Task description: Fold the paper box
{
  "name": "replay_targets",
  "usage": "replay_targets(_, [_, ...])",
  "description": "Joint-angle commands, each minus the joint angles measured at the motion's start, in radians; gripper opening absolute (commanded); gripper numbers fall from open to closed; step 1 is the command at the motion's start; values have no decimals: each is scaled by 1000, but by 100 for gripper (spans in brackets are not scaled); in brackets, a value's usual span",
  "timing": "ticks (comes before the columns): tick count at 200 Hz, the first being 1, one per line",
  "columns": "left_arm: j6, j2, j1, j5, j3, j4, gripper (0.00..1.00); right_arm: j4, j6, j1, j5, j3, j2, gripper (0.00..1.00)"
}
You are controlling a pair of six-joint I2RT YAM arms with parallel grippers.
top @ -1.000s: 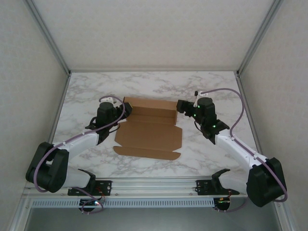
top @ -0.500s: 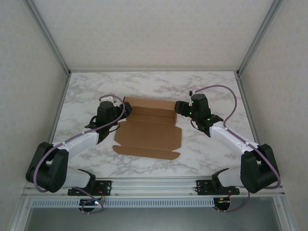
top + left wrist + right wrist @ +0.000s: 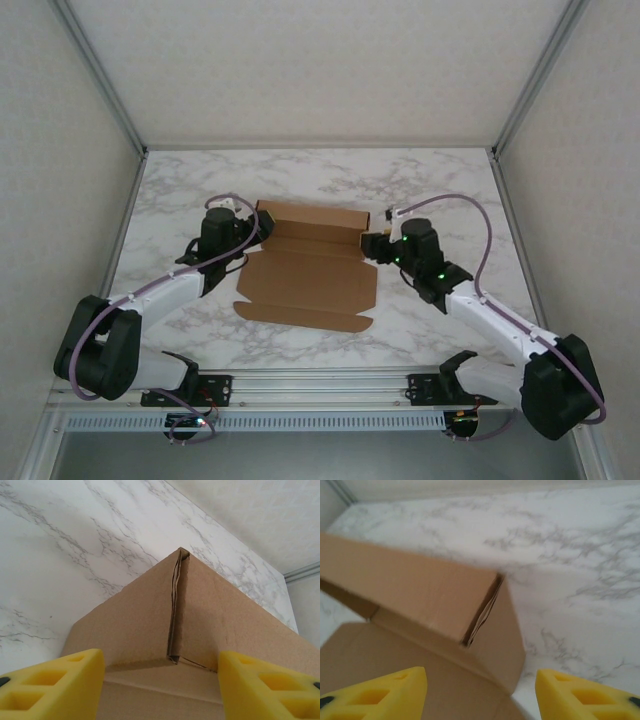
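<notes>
The paper box (image 3: 310,272) lies in the middle of the marble table, its far wall raised and its near panel flat. My left gripper (image 3: 254,224) is at the box's far left corner. In the left wrist view its yellow fingers (image 3: 55,686) stand open on either side of that corner of the box (image 3: 200,610), with gaps on both sides. My right gripper (image 3: 371,244) is at the box's right end. In the right wrist view it (image 3: 481,696) is open just before the raised right side wall of the box (image 3: 420,590), touching nothing.
The marble table (image 3: 450,180) has free room behind and to both sides of the box. Metal frame posts and white walls close in the table's edges. The arm bases sit on the rail (image 3: 320,385) at the near edge.
The right gripper has moved nearer and slightly left, down along the box's right end, and its jaws have narrowed. The left gripper has hardly moved.
</notes>
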Motion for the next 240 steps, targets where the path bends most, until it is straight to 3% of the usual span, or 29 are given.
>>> replay_targets(1, [1, 14, 11, 6, 15, -82, 61, 43, -48, 43, 102, -17, 80, 60])
replay_targets(35, [37, -15, 12, 9, 28, -111, 71, 77, -49, 63, 238, 26, 208, 59])
replay_targets(61, [79, -66, 15, 7, 46, -140, 77, 110, -51, 62, 268, 48, 282, 54])
replay_targets(98, [180, -194, 14, -112, 35, -197, 79, 140, -56, 65, 275, 63, 327, 50])
replay_targets(130, [238, -354, 5, -191, -123, -36, 78, 148, -49, 63, 271, 74, 340, 48])
replay_targets(149, [357, -446, -38, -217, -244, 106, 76, 142, -44, 62, 266, 87, 342, 48])
replay_targets(166, [444, -501, -60, -251, -307, 136, 75, 135, -41, 62, 259, 100, 341, 48])
replay_targets(199, [505, -469, -69, -226, -311, 68, 71, 128, -38, 53, 241, 120, 347, 47])
replay_targets(240, [484, -270, -69, -226, -259, 128, 68, 144, -25, 45, 222, 119, 352, 46])
